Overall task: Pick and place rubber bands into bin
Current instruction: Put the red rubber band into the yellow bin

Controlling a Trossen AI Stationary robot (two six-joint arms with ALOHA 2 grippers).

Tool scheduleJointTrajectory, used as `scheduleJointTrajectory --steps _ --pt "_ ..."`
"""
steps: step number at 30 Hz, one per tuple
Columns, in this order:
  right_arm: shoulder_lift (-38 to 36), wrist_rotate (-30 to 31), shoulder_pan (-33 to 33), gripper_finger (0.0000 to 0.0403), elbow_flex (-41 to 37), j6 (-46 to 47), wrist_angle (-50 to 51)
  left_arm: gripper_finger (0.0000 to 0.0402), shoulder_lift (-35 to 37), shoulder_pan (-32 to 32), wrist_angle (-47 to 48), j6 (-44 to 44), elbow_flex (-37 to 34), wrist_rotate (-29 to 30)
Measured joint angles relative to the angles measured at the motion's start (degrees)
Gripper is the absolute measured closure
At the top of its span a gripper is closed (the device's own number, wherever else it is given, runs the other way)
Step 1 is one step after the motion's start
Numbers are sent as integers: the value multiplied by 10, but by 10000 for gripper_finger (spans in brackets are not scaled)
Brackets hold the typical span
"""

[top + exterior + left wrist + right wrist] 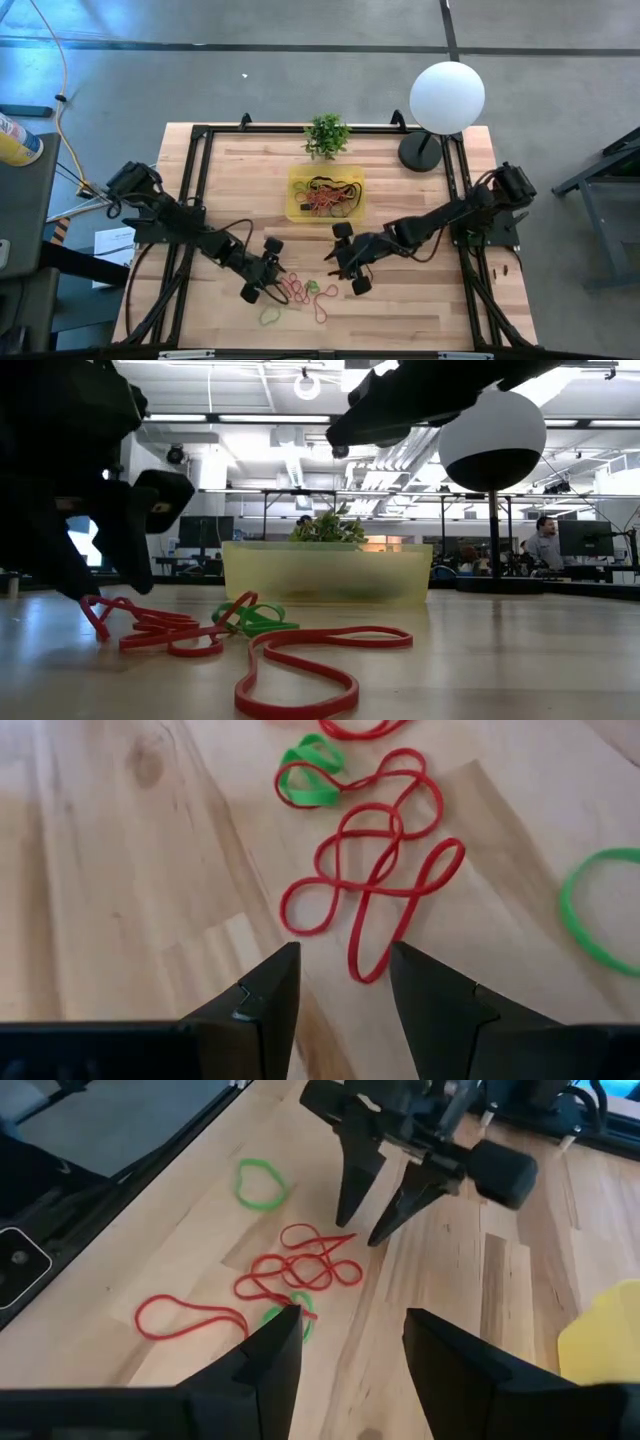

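Red rubber bands lie loose between the left gripper and right gripper, both parted, empty

Red bands and green bands lie on pale striped wood table, by a translucent yellow bin, green plant, white globe lamp and black grippers.
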State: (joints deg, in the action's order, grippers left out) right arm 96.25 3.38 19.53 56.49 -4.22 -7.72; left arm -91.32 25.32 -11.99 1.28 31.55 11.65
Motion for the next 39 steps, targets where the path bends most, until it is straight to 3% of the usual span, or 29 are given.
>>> scheduleJointTrajectory --steps 9,12,18,28,39 --pt "0 49 28 244 0 8 4 266 -33 -3 -36 -18 0 -19" --pt "0 57 33 247 0 9 9 296 -43 -3 -48 -20 0 -27" --pt "0 57 37 247 0 23 15 392 -45 -3 -50 -17 0 -8" --pt "0 100 61 249 0 54 56 399 -30 -33 -31 46 38 -3" --pt "0 161 99 254 0 105 101 401 69 -89 152 182 134 68"
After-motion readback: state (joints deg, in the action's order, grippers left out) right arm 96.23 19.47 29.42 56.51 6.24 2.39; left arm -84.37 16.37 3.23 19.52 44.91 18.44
